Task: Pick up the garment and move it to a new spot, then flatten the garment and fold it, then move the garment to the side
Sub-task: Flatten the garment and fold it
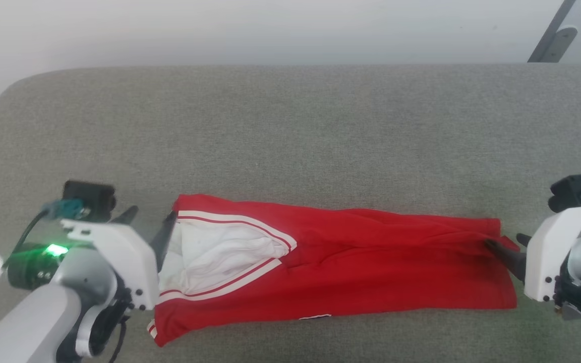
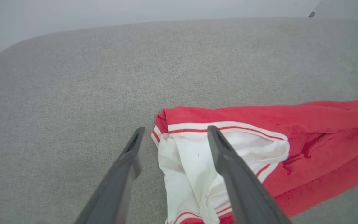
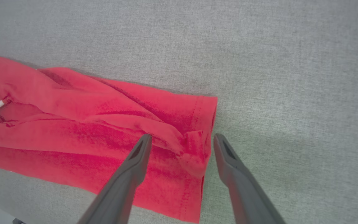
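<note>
I see my left end effector (image 2: 176, 131) with its two dark fingers (image 2: 129, 161) spread wide. Nothing is pinched between them. My right end effector (image 3: 182, 137) is spread wide too, and it holds nothing.

The garment (image 1: 371, 262) lies flat on the grey cloth worktop (image 1: 290, 131), right between my two end effectors. It is folded into a long red strip that runs from one end effector across to the other.

At my left end effector is the sleeve end. The white sleeve (image 2: 185, 168) is bunched up just under and between the fingers. One finger hangs over the white cloth. The other hangs over bare worktop, just beside the edge of the garment. The white trim with the red stripe (image 2: 228, 126) runs just past the fingertips.

At my right end effector is the bottom end of the garment. The red hem (image 3: 205, 109) sits between the fingers, and the cloth is a bit puckered there. One finger is over the red cloth. The other is over bare worktop, just past the hem.

I cannot tell if any fingertip touches the cloth.

On the side of the garment nearest to me, a small dark bit with a white edge (image 1: 315, 317) peeks out from under the red.
</note>
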